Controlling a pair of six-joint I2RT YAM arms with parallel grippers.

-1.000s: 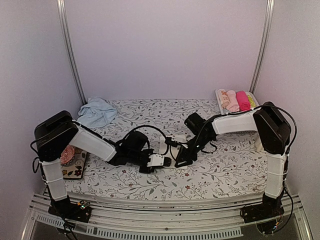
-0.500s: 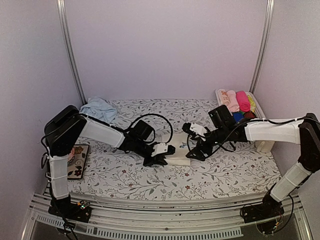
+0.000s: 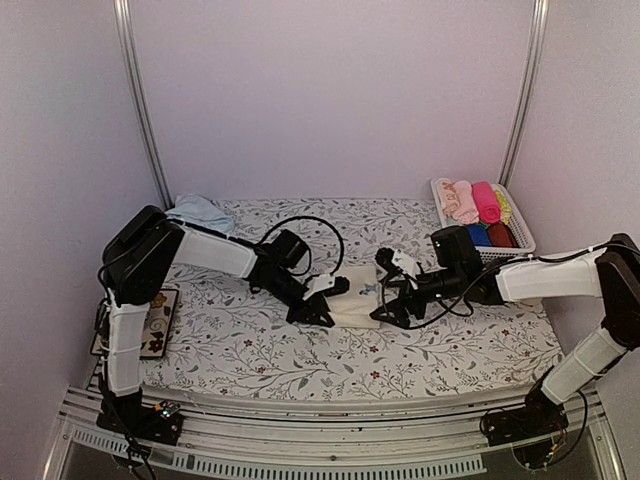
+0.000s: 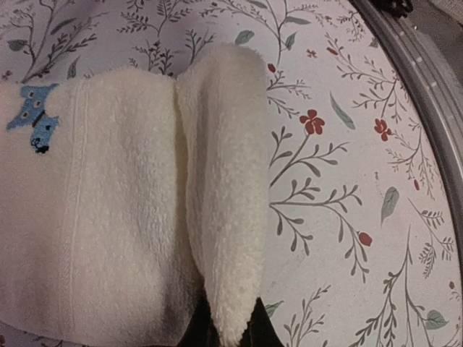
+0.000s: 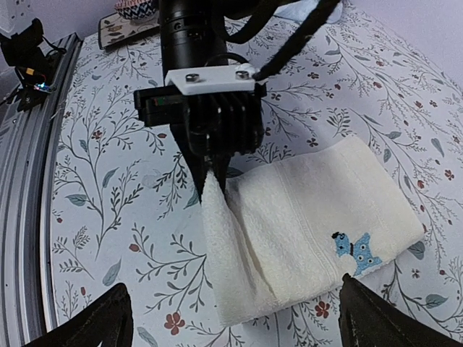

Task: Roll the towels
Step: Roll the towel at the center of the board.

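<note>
Towels outside the basket numbered two: the cream towel lay at table centre, its 9 o'clock edge pinched up by the left gripper. The light blue towel sat crumpled at 10 o'clock. The right gripper, jaws wide apart, hovered at the cream towel's 3 o'clock edge, with one basket at 2 o'clock and open tablecloth toward 6. One blue dog motif marked the cream towel.

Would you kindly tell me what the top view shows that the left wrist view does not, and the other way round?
Only the top view shows the open right tool, the light blue towel at the back left, and the basket of rolled cloths at the back right. Only the left wrist view shows the pinched edge of the cream towel standing up as a fold, and the blue dog patch clearly. Both show the cream towel lying on the flowered table cover.
</note>
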